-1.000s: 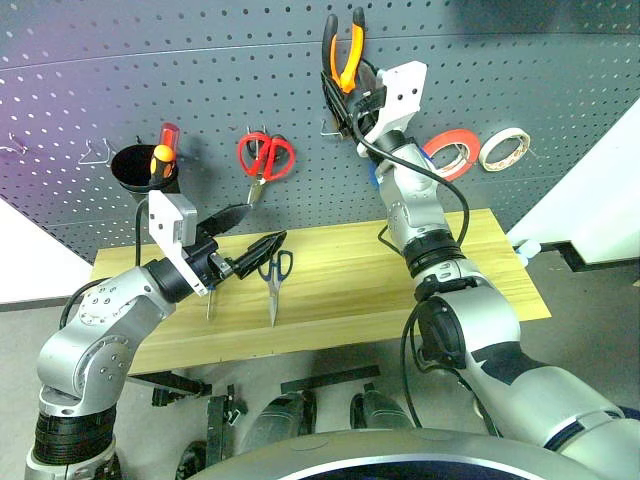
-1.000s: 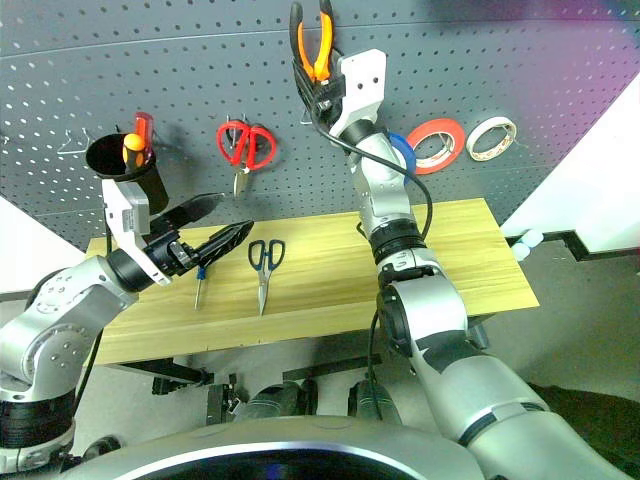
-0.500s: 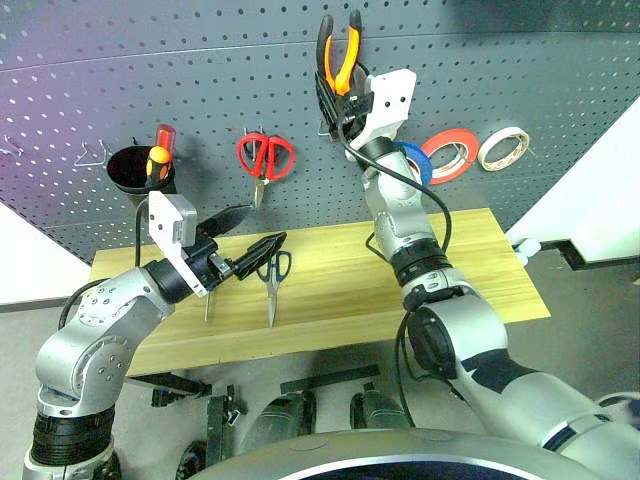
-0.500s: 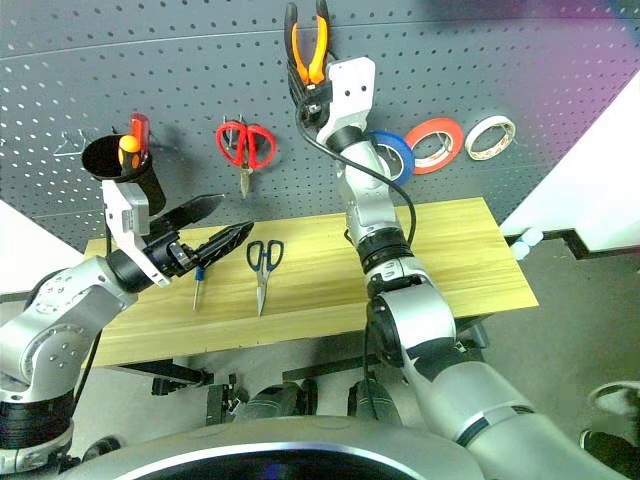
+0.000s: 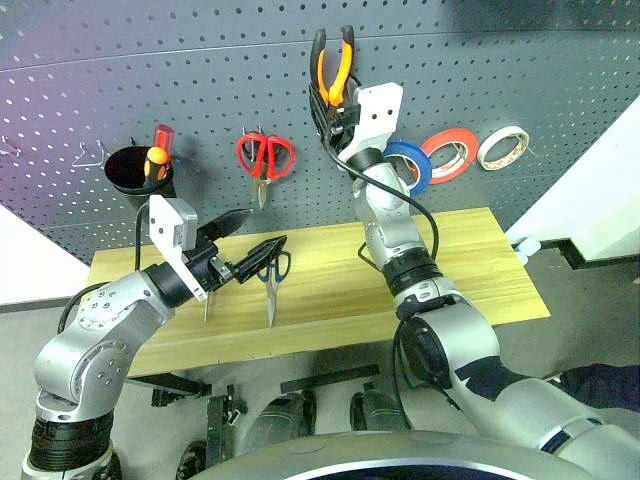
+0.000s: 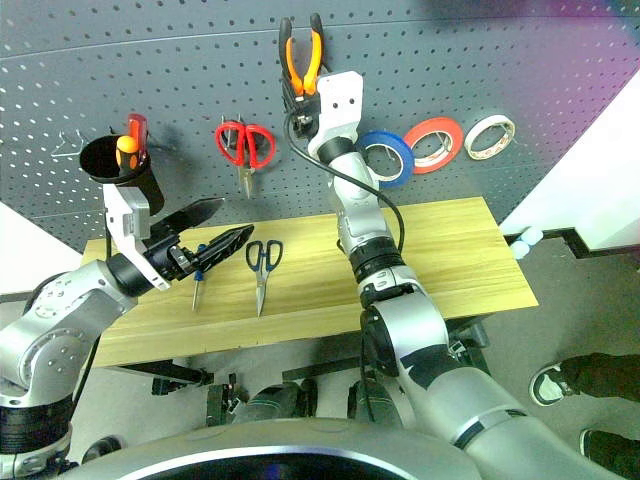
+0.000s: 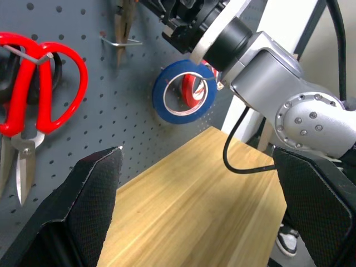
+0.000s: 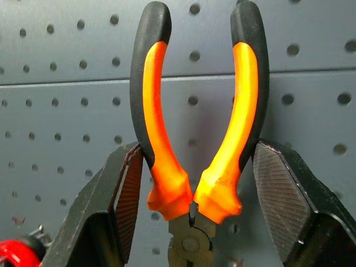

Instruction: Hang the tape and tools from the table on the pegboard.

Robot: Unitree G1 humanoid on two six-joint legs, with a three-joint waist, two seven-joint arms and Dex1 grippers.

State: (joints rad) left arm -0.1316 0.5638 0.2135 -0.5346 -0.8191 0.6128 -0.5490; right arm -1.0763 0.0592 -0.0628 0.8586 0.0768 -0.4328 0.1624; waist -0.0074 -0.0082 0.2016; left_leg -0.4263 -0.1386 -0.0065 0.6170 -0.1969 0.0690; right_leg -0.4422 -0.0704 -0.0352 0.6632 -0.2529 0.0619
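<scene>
The right claw (image 5: 333, 95) carrying the pliers (image 5: 333, 62) has shifted left, uncovering the blue tape (image 5: 408, 160).

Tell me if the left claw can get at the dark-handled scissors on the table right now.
Probably yes: the left claw hangs open well above the scissors, with nothing between them on the table.

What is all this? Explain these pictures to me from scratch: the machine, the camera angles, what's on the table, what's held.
This is a humanoid robot with two arms, each ending in a two-fingered gripper. The two wide pictures come from cameras in its head, looking down over its arms. The two close-ups come from cameras on its wrists. The right gripper, raised at the pegboard, is shut on orange-and-black pliers, handles up. The left gripper is open and empty above the table. On the table lie dark-handled scissors and a thin tool beside them. The blue tape already hangs on the pegboard.
</scene>
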